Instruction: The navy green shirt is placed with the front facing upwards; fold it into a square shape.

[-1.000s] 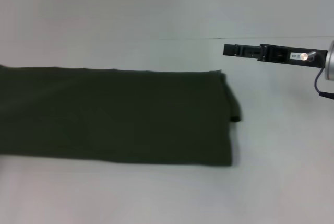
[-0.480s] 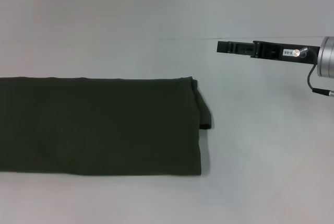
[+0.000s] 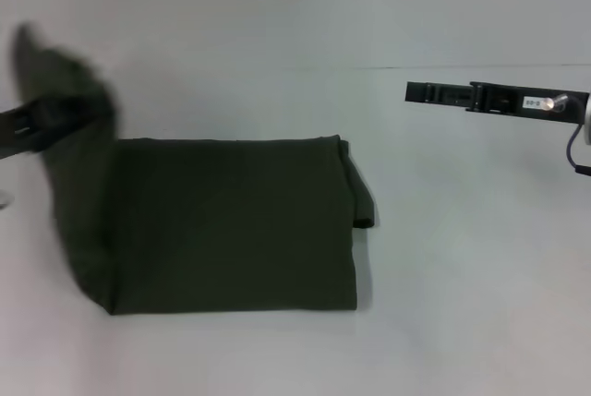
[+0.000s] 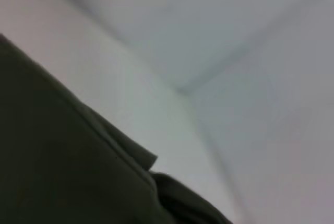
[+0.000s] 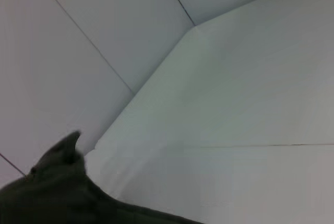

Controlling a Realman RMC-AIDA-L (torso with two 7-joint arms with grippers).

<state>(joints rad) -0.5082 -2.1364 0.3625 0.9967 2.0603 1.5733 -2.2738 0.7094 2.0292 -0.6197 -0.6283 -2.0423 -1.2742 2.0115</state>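
1. At the 9 o'clock edge of my head view, the left gripper (image 3: pixel 42 114) is raised above the table and blurred; dark cloth drapes over and around it, so I read it as clamped on the end of the navy green shirt (image 3: pixel 231 225), though I cannot make out the fingers themselves.
2. From that gripper the lifted cloth hangs down toward 7 o'clock and joins the flat part of the shirt at its left end.
3. The rest of the shirt lies flat as a folded band across the middle of the white table (image 3: pixel 462 304), its right end squared off, with a small flap sticking out toward 3 o'clock.
4. My left wrist view shows the shirt (image 4: pixel 62 172) close up, filling the lower part, with folded edges against the table (image 4: pixel 156 104).
5. At 2 o'clock in the head view, the right gripper (image 3: pixel 416 93) hovers over bare table, well apart from the shirt, pointing toward 9 o'clock; I cannot tell how its fingers stand.
6. My right wrist view catches a raised dark peak of the shirt (image 5: pixel 57 182) against the pale table (image 5: pixel 235 130).
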